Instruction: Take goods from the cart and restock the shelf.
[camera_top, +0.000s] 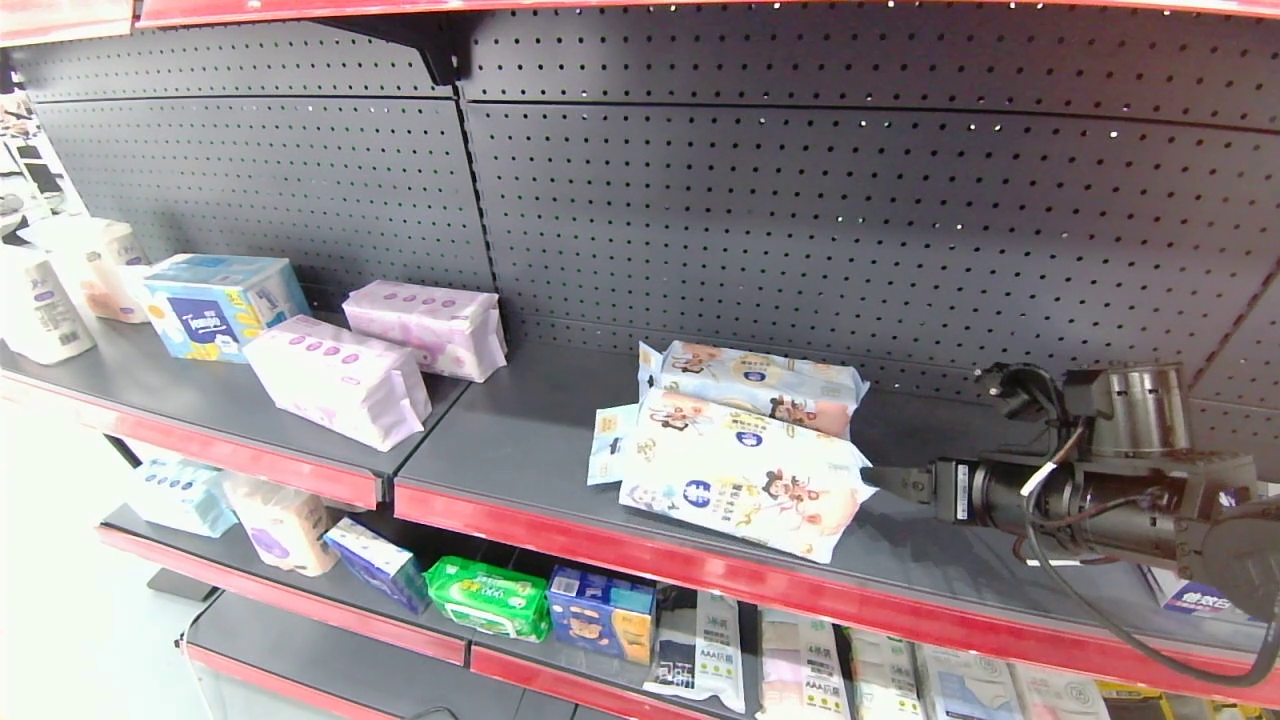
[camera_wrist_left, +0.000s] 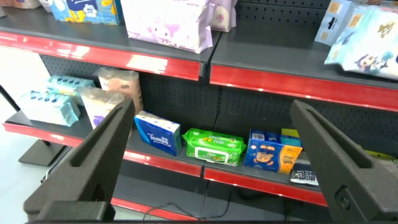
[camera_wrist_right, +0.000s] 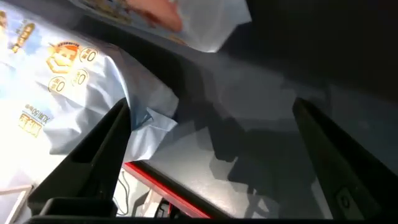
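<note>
Two pink packs (camera_top: 340, 380) lie well left of the front cartoon pack (camera_top: 745, 485) on the shelf (camera_top: 520, 440). I see my left gripper (camera_wrist_left: 211, 109) lower than that pack, fingers apart and empty. My right gripper (camera_top: 893, 482) sits just right of the pack, fingers spread, holding nothing.

The right arm (camera_top: 1100, 500) stretches level from the right toward the left, wrist straight, its right gripper (camera_top: 898, 482) leading with fingers (camera_wrist_right: 93, 155) spread wide. The left gripper (camera_wrist_left: 211, 109) points forward, its fingers likewise parted and empty.
</note>
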